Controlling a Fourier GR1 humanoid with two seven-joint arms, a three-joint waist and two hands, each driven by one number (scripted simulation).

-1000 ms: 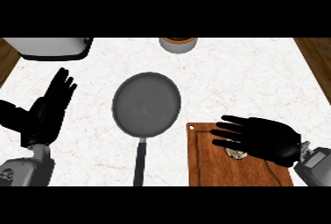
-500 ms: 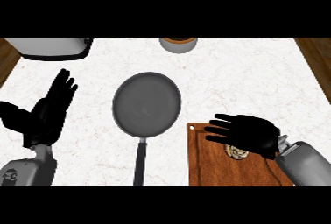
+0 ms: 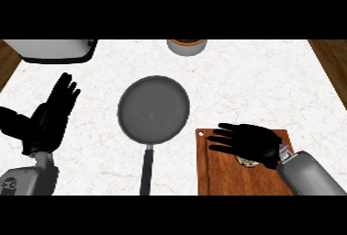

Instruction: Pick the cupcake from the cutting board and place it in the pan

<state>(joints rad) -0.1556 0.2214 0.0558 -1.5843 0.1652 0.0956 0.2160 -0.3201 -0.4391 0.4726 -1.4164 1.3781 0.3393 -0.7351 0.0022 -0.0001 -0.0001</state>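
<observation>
The cupcake (image 3: 247, 161) is located on the cutting board (image 3: 220, 176) in the lower right of the frame, near the middle of the board's width. Only a small part of it is seen; the rest is covered by the heel of the right hand (image 3: 252, 140). This hand is held over the upper part of the board with its fingers spread and extended toward the left; nothing is enclosed by them. Whether the palm touches the cupcake cannot be told.

The pan (image 3: 153, 108) is placed just left of the board, at the frame's centre, with its handle directed toward the lower edge. A plain grey interior is shown.

The left hand (image 3: 51, 117) is positioned at the left edge, opened flat, fingers up, with nothing held.

On the counter (image 3: 271, 82), a round container (image 3: 186, 46) is cut off by the upper edge; its contents cannot be made out. A grey appliance (image 3: 51, 49) is seen at the upper left.
</observation>
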